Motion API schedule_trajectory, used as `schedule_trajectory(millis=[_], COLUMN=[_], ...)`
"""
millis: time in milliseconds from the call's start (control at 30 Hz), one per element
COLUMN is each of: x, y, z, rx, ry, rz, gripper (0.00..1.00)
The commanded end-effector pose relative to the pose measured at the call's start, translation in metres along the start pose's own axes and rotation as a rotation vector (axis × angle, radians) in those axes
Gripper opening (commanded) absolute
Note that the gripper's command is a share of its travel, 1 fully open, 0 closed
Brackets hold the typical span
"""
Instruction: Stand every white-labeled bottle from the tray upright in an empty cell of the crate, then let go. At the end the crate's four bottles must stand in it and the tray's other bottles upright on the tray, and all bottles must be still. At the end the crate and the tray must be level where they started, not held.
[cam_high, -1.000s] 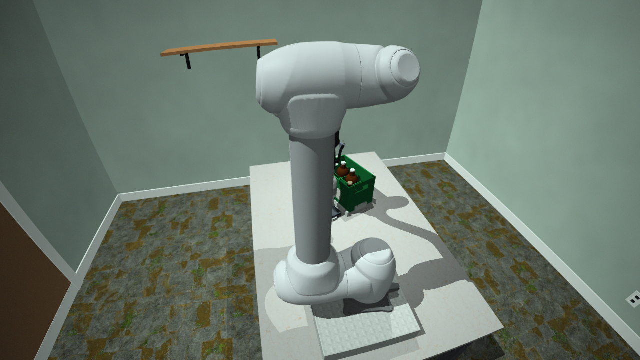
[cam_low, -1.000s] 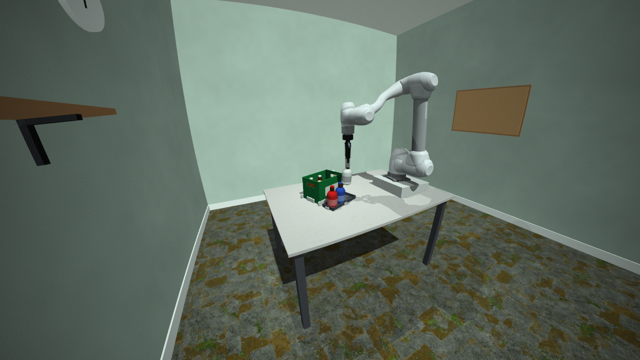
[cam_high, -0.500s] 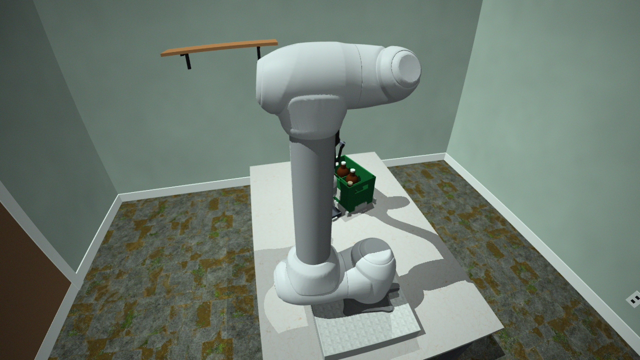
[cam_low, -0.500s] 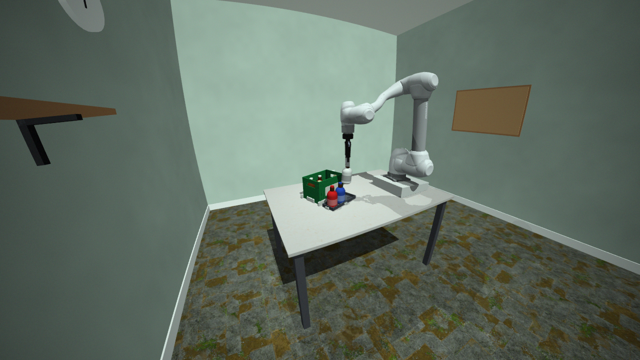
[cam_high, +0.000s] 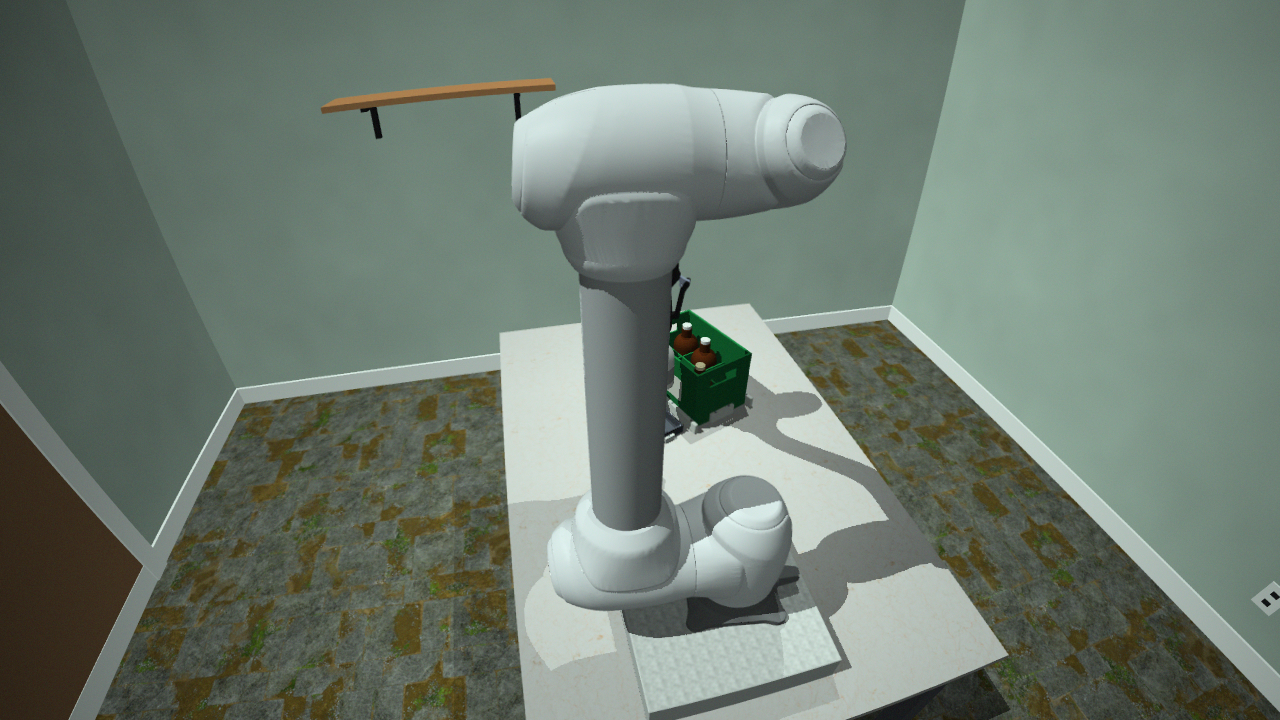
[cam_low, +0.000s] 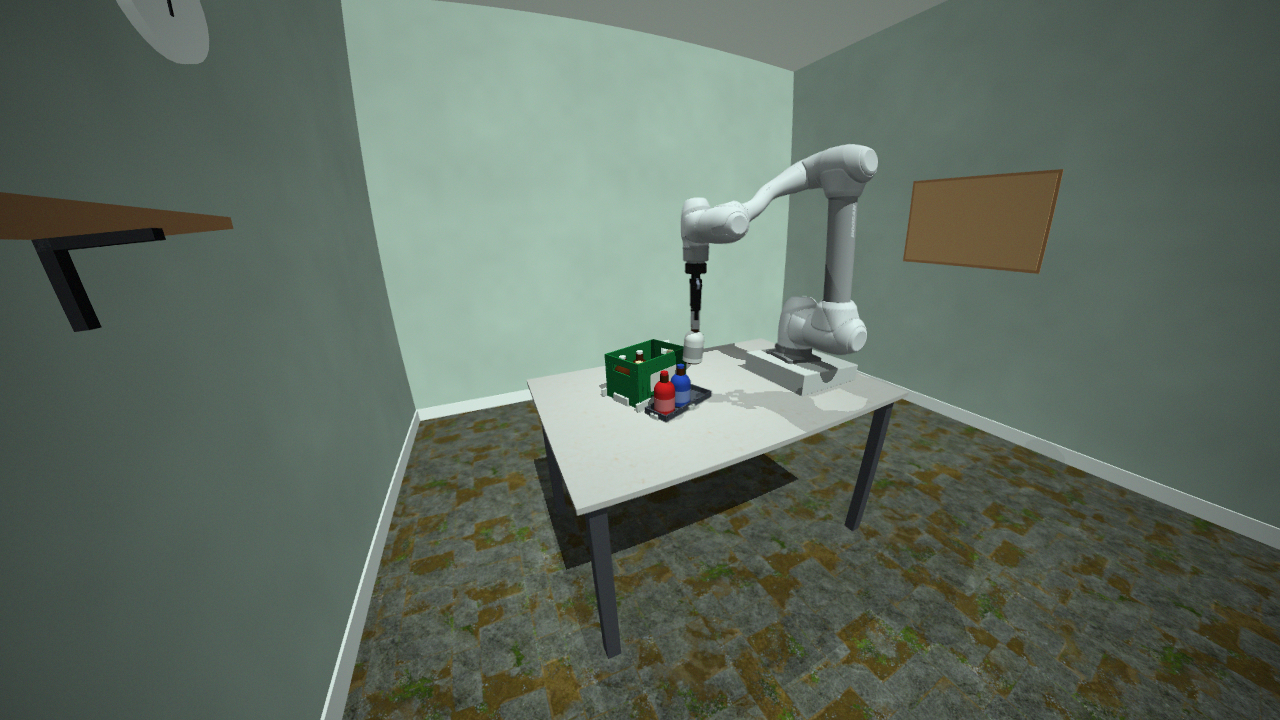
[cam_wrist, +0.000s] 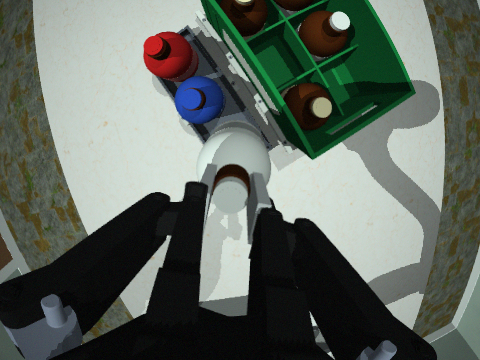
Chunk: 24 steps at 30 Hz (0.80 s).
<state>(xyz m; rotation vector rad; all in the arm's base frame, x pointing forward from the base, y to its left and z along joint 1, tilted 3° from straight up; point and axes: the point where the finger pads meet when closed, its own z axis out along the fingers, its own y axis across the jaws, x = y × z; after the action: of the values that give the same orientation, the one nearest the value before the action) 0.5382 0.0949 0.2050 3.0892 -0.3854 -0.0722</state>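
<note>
The gripper (cam_low: 695, 327) (cam_wrist: 232, 184) has its fingers drawn narrowly together, clamped on the neck of the white bottle (cam_low: 692, 348) (cam_wrist: 233, 150). The bottle hangs upright, seemingly just above the tray (cam_low: 702, 394) (cam_wrist: 212, 65), beside the green crate (cam_high: 716, 394) (cam_low: 628, 379) (cam_wrist: 362, 127). A blue bottle (cam_low: 681, 388) (cam_wrist: 200, 102) and a red bottle (cam_low: 664, 395) (cam_wrist: 175, 57) stand on the tray.

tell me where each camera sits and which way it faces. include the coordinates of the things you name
top: high behind the arm's base, facing over the table (cam_high: 554, 429) (cam_low: 617, 456) (cam_wrist: 100, 150) to the shelf wall; the arm hides most of the hand.
exterior: off to one side of the table, facing it and the corkboard; whole arm, hand (cam_low: 695, 329) (cam_wrist: 232, 184) gripping the white bottle (cam_low: 693, 347) (cam_wrist: 235, 150).
wrist: on the arm's end, looking down past the fingers.
exterior and wrist share the red bottle (cam_low: 664, 395) (cam_wrist: 175, 57).
</note>
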Motion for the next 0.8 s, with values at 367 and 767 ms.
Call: schedule_trajectory(millis=[367, 767], x=[0.000, 0.000], y=[0.000, 0.000], z=[-0.013, -0.018], rx=[0.000, 0.000], ry=[0.000, 0.000], rz=[0.000, 0.000], gripper=[0.00, 0.00])
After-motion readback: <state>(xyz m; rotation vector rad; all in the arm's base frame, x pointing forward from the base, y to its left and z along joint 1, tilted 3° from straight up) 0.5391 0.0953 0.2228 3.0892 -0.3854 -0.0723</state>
